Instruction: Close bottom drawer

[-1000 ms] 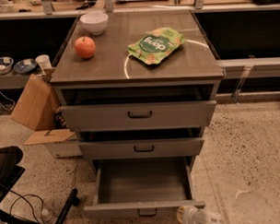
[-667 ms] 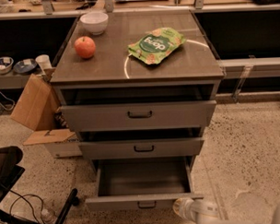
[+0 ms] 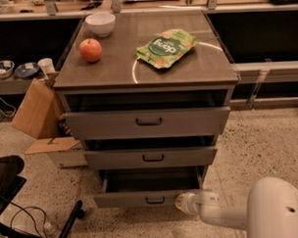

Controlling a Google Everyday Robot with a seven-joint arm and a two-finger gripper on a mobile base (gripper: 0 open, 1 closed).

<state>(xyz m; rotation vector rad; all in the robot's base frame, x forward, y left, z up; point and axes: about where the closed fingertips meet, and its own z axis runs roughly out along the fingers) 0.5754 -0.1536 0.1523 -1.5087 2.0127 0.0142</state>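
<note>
The bottom drawer (image 3: 142,198) is the lowest of the grey cabinet's (image 3: 149,121) three drawers. It stands partly pulled out, its grey front with a small dark loop handle (image 3: 155,200) facing me and a dark strip of its tray showing behind. My gripper (image 3: 183,202) reaches in from the lower right on a white arm (image 3: 250,216) and sits against the right end of the drawer front.
The top drawer (image 3: 148,122) and middle drawer (image 3: 150,157) also stand slightly out. On the cabinet top lie a red apple (image 3: 90,49), a white bowl (image 3: 100,23) and a green snack bag (image 3: 166,47). A cardboard box (image 3: 37,111) and cables (image 3: 30,218) lie to the left.
The bottom drawer has slid further in, showing less of its tray. My gripper and arm have come further into view at its right front.
</note>
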